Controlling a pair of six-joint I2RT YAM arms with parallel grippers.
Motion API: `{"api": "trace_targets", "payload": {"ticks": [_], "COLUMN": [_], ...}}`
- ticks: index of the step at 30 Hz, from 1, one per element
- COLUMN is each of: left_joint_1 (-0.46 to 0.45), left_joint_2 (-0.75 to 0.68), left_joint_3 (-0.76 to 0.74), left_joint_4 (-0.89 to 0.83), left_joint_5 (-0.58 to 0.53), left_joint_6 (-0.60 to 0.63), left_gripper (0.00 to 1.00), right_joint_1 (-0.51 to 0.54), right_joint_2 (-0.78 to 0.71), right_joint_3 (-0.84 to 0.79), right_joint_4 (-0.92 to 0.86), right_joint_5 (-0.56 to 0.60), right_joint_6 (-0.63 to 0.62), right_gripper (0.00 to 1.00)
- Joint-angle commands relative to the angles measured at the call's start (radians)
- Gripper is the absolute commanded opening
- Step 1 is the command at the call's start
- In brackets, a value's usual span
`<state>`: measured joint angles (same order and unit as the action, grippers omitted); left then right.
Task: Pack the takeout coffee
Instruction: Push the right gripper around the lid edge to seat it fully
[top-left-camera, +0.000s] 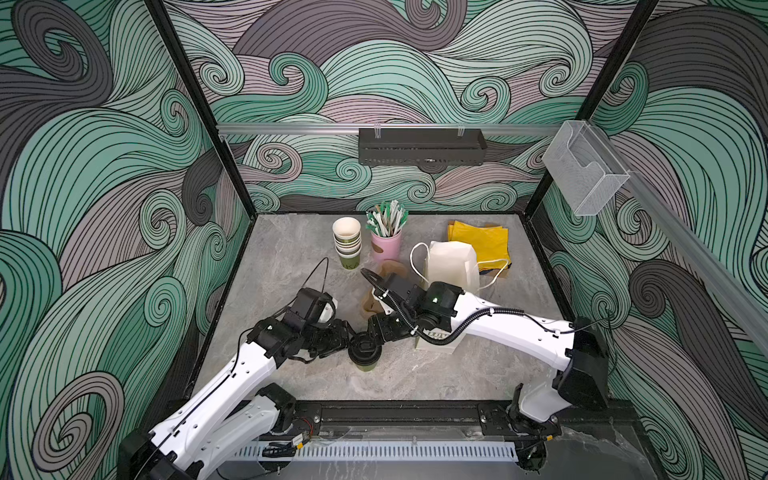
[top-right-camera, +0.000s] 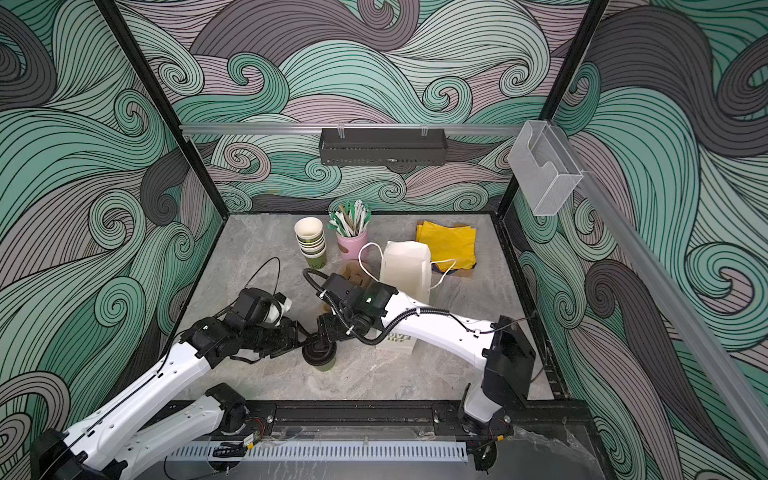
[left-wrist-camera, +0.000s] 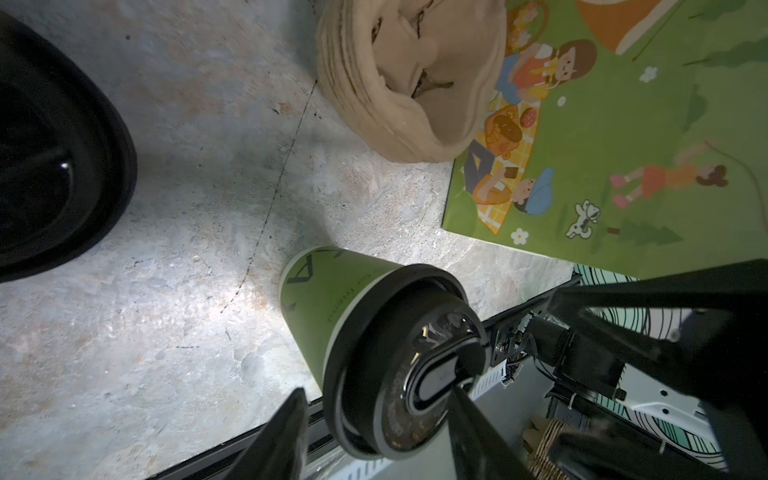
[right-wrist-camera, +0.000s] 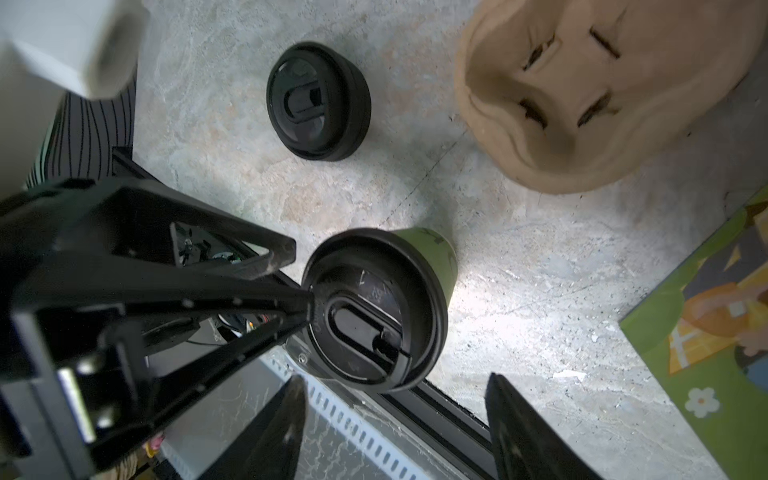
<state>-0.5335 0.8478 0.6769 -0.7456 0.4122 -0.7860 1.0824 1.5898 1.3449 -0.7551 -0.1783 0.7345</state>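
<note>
One takeout coffee, an olive-green cup with a black sip lid on it, stands upright near the table's front middle in both top views. My left gripper comes in from the left, open, its fingers either side of the lid's rim. One left fingertip touches the lid's edge. My right gripper hangs open over the lid from the right, holding nothing.
A stack of empty cups, a pink cup of straws, a standing white bag and yellow napkins fill the back. Brown pulp carriers, a stack of black lids and a flat green picture bag lie close by.
</note>
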Motion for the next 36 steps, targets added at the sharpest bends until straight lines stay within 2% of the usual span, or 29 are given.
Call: {"api": "trace_targets", "payload": {"ticks": [1,7,23,36], "left_joint_1": [-0.005,-0.005,-0.006,-0.005], "left_joint_2": [-0.012,-0.006,0.038,0.058], "left_joint_3": [-0.028,-0.033,-0.032,-0.035], "left_joint_4": [0.01,0.014,-0.037,-0.082], "left_joint_5": [0.032,0.036,0.01,-0.013], "left_joint_6": [-0.012,-0.012,0.002,0.02], "left_gripper": [0.57,0.5,0.43,0.4], "right_joint_1": [-0.003,-0.004,-0.006,-0.003], "right_joint_2": [-0.01,0.01,0.054,0.089], "right_joint_3": [-0.057,-0.087,-0.127,-0.13], "right_joint_4": [0.062,0.102,0.105,0.033], "right_joint_5": [-0.071,-0.072,-0.045,-0.019], "right_joint_6": [0.056,0.095,0.14,0.141], "right_gripper": [0.67,0.59,0.47,0.43]}}
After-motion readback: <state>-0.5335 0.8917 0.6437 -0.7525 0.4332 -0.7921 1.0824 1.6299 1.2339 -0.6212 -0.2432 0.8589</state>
